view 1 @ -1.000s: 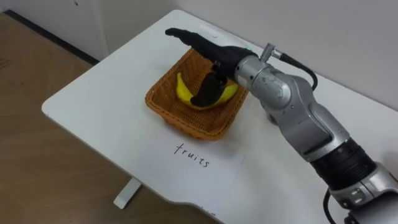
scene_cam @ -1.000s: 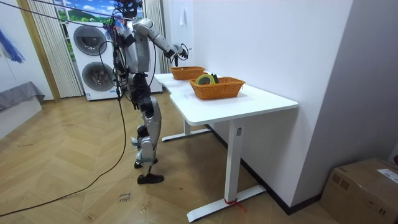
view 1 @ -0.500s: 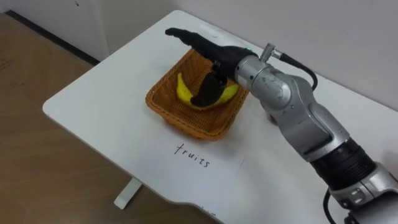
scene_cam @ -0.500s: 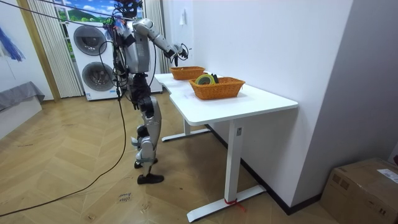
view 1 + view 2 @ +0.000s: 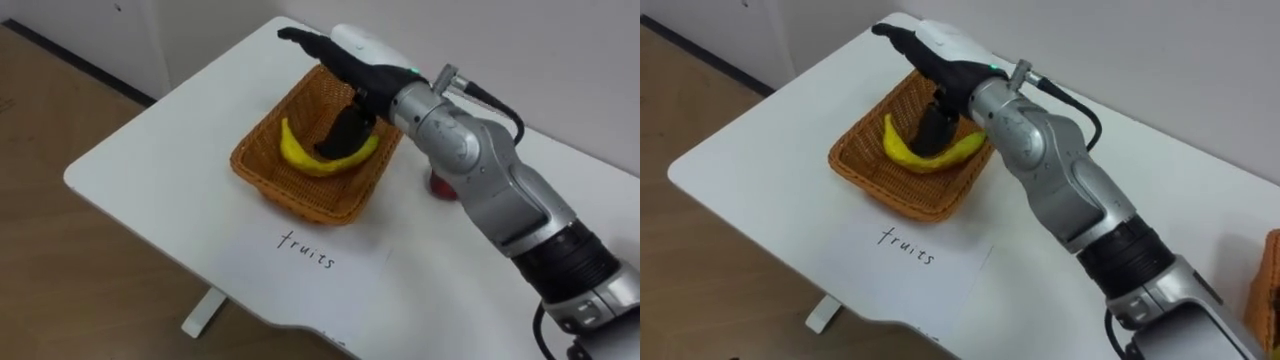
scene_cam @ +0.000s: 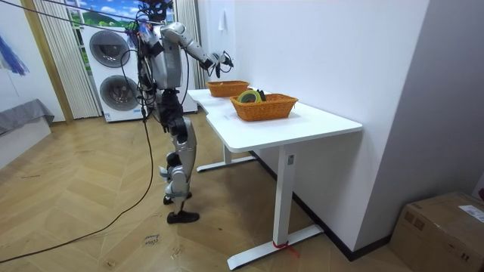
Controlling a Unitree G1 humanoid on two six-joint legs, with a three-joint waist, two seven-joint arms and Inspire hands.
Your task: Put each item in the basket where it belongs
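At the left of the left eye view, the white surface [image 5: 140, 150] lies bare up to its rounded corner, with wooden floor beyond the edge. Toward the middle sits a woven brown basket [image 5: 262, 178], and the banana [image 5: 300, 158] lies inside it, curved along the basket's bottom. Just below the basket, a sheet of paper [image 5: 320, 262] with handwriting lies flat on the surface. Above the basket's far rim, at the upper middle of the frame, the right hand [image 5: 345, 65] hovers released: its fingers are stretched out straight toward the upper left and hold nothing, while the dark thumb hangs down into the basket and overlaps the banana's upper edge. Whether the thumb actually touches the fruit cannot be told. The silver forearm runs from there down to the lower right corner, and a small red thing [image 5: 440, 188] peeps out behind it on the surface, too hidden to identify. In the room view, the robot stands upright at the far end of the surface, before two stacked washing machines [image 6: 113, 72] at upper left. Its right arm is raised over the far basket, and nearer the middle a second basket [image 6: 265, 107] holds a few items.
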